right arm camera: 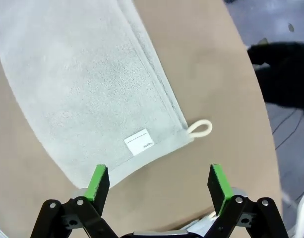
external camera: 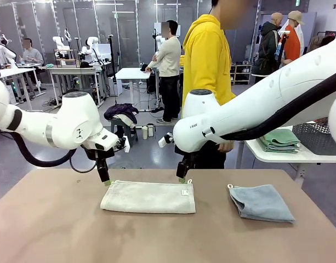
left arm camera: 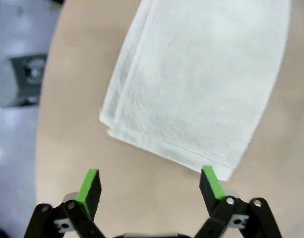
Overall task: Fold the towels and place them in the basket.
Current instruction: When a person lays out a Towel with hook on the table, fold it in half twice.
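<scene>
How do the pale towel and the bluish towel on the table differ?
The cream-white towel is folded into a long strip; the grey-blue towel is a shorter, squarer packet. The left gripper and right gripper hover at the cream-white towel's ends; the grey-blue towel lies apart. Both lie folded flat.

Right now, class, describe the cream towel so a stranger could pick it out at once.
Start at the brown table and look to its middle. The cream towel lies there, folded into a long strip. Unlike the grey-blue towel to its right, it is paler and much longer.
</scene>
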Tool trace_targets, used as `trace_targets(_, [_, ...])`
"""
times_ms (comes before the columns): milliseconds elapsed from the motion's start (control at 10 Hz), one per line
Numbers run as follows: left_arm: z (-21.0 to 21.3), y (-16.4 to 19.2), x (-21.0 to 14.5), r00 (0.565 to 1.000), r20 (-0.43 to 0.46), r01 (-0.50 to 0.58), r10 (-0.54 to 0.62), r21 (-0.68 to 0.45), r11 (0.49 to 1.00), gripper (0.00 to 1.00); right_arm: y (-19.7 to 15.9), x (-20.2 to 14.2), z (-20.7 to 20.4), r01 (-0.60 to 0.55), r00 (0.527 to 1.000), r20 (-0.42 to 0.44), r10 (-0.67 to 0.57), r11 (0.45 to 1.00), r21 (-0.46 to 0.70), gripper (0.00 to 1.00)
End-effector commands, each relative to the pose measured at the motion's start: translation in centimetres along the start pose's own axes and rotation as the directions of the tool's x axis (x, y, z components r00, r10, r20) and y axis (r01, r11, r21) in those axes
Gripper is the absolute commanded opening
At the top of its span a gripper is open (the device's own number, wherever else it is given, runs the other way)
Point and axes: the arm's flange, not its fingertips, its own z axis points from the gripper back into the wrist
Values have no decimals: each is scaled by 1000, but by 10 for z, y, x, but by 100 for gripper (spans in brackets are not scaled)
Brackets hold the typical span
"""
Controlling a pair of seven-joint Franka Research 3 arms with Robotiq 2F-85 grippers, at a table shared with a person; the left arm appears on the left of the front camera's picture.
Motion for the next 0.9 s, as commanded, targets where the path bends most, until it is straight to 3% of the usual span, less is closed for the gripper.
trace_targets(0, [33,-44,-18,979,-27,-203,203,7,979,100,27,-16,14,206,978,-10,-207,977,-53,100])
trace_targets(400, [74,-104,-82,860,81,-501,504,-46,864,100,40,-24,15,533,839,-63,-540,840,-98,100])
trace_targets(500, [79,-121,-97,835,105,-537,540,-59,841,100,39,-25,12,591,801,-58,-596,803,-76,100])
trace_targets(800, [89,-159,-131,833,172,-519,526,-87,851,100,31,-23,2,693,717,-74,-693,720,-25,100])
